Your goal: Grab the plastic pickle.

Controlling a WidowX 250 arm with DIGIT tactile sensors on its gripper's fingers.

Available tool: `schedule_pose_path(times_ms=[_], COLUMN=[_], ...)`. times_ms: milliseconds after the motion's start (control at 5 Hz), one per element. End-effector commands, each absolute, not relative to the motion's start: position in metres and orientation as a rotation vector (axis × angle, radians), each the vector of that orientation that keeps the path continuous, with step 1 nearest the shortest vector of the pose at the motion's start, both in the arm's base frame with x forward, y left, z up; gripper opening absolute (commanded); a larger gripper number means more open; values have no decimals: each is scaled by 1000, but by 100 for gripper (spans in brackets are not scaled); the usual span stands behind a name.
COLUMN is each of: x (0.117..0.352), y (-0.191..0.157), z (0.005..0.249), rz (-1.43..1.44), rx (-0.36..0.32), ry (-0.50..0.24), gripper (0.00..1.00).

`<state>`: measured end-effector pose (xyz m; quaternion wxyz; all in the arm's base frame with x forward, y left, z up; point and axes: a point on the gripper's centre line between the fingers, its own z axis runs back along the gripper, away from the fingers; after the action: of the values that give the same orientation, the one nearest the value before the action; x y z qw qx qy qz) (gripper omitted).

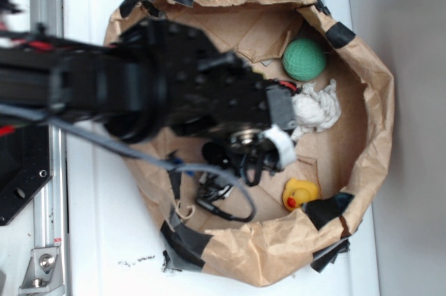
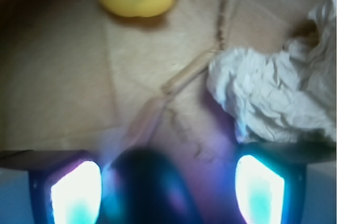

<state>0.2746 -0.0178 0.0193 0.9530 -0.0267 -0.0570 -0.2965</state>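
A brown paper nest [image 1: 369, 101] is seen; the gripper [image 2: 167, 184], fingers spread, straddles the plastic pickle [image 2: 150, 187] at 6 o'clock. Closure should be centred.

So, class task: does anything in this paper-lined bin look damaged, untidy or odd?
The brown paper wall is crumpled and patched with black tape. A crumpled white paper lies bunched beside the green ball. The rubber duck looks fine.

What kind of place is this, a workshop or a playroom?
Probably a robot test bench: a black arm on a white table, reaching into a taped paper bin of toys, such as a rubber duck and green ball.
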Motion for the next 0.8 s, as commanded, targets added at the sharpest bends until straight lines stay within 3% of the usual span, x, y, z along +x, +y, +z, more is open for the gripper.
schedule_pose_path(times_ms=[0, 200, 600], x=[278, 270, 261], y=[11, 16, 17], z=[28, 38, 38], rz=[-496, -492, -291], rx=[-45, -86, -133], ry=[-107, -85, 55], gripper=[100, 0, 0])
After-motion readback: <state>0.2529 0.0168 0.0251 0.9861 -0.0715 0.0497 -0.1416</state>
